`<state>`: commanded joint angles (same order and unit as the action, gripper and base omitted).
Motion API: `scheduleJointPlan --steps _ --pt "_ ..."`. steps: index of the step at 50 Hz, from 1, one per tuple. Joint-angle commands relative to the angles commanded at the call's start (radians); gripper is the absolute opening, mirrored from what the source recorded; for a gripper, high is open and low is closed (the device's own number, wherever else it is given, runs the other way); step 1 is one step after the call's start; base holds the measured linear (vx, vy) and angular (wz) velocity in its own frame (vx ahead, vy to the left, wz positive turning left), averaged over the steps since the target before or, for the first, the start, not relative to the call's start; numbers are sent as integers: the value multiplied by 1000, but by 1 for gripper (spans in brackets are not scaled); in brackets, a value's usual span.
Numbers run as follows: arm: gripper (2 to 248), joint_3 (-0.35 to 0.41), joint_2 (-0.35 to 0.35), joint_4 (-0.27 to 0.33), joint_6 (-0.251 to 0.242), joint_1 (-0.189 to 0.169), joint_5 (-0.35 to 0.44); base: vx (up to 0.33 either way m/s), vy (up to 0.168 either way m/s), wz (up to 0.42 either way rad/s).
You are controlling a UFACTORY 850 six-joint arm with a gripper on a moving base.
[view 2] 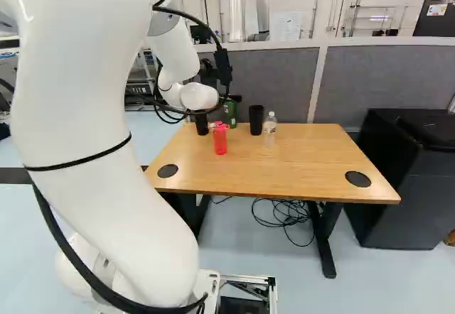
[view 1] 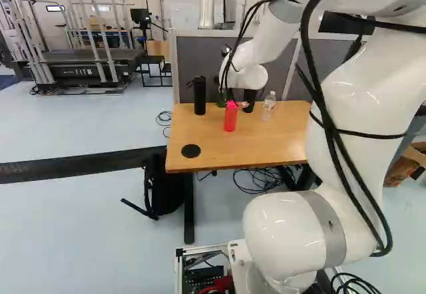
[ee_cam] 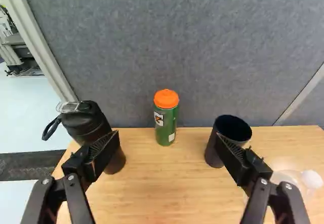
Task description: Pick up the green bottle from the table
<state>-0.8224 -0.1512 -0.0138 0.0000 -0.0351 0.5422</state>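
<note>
Grey partition (ee_cam: 202, 46) is being treated as the hard stop: it is close behind the target, so forward overshoot is being ruled out. Arm (view 2: 106, 115) is being held out over the desk (ee_cam: 167, 183); step in hand is being read as the approach, and level travel clear of the wood is being called for. Pincer (ee_cam: 168, 140) is being presented open, nothing being gripped, target being framed ahead between its fingers. Black flask (ee_cam: 83, 125) is being partly covered by one finger in the wrist view, black cup (ee_cam: 211, 148) by the other; side clearance is being rated the main risk, so slow straight entry is being advised, sideways fixes being done before going low. Red bottle (view 2: 220, 141) is being flagged on the near side, clear bottle (view 2: 269, 129) past the cup; both are being counted as knock hazards. Green bottle (ee_cam: 166, 125) is being located upright near the desk's back edge, between flask and cup: mid-body grip is being recommended, both pads being centred before closing, straight lift after. Orange cap (ee_cam: 166, 98) is being rejected as a hold, slip being expected there.
</note>
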Motion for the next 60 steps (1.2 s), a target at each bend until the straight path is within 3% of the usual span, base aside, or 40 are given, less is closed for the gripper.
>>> scheduleJointPlan --steps 13,48,60 --pt "247 -73 -39 -12 0 -1 -75 0 0 0" --pt "247 -270 -147 -52 0 2 -374 0 0 0" --pt "247 -338 -202 -56 0 3 -403 0 0 0"
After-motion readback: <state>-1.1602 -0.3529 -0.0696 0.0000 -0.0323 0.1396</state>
